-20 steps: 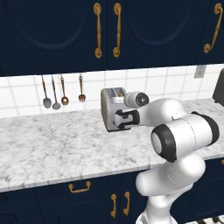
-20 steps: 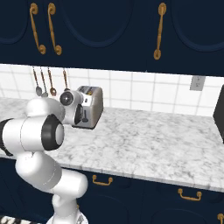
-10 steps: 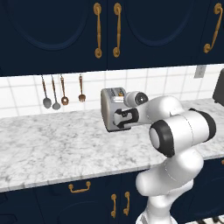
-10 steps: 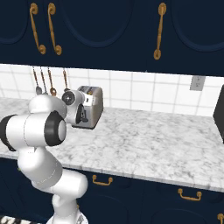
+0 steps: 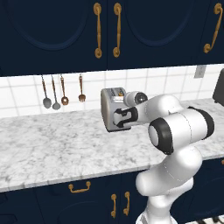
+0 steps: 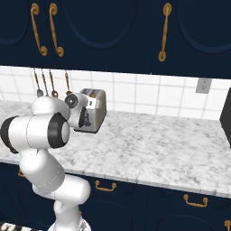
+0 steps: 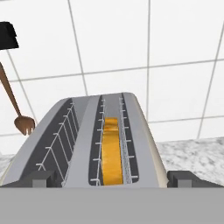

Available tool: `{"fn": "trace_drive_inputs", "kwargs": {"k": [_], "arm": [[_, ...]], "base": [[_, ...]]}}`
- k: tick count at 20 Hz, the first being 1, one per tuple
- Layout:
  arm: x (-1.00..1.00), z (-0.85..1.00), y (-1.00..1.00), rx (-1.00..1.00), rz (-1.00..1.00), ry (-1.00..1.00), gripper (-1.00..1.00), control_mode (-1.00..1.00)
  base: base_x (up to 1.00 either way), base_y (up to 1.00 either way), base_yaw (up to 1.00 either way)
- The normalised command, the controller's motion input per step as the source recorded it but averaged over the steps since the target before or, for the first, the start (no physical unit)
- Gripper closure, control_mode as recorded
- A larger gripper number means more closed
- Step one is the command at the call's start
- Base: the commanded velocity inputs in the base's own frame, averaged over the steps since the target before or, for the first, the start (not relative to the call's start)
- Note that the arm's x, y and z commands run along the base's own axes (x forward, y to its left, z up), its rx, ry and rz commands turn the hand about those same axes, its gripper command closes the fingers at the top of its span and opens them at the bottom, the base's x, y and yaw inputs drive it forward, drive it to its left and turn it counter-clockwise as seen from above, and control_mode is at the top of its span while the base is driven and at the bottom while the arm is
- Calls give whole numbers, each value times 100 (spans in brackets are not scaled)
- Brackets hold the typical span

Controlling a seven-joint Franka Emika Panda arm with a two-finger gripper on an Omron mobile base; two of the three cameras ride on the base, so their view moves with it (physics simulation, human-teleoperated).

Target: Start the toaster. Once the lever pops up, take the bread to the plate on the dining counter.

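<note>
Gripper (image 5: 117, 120) sits at the front face of the toaster (image 5: 112, 97) on the marble table (image 5: 52, 144), jaws spread apart and empty, in front of the toaster's end, with the bread (image 7: 112, 151) sunk in the right slot just ahead, its long axis running away from the jaws.

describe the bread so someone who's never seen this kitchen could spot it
Find the marble counter under the navy cabinets, then the silver toaster against the white tiled wall. The bread is the golden-orange slice sunk in one of its two top slots; the other slot shows just bare wire.
</note>
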Motion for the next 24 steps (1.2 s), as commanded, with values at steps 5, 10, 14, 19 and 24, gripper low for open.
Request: {"fn": "trace_drive_inputs", "kwargs": {"k": [5,10,14,19,24], "arm": [[0,0,0,0,0,0,-100,-100],[0,0,0,0,0,0,-100,-100],[0,0,0,0,0,0,-100,-100],[0,0,0,0,0,0,-100,-100],[0,0,0,0,0,0,-100,-100]], "base": [[0,0,0],[0,0,0],[0,0,0],[0,0,0],[0,0,0]]}}
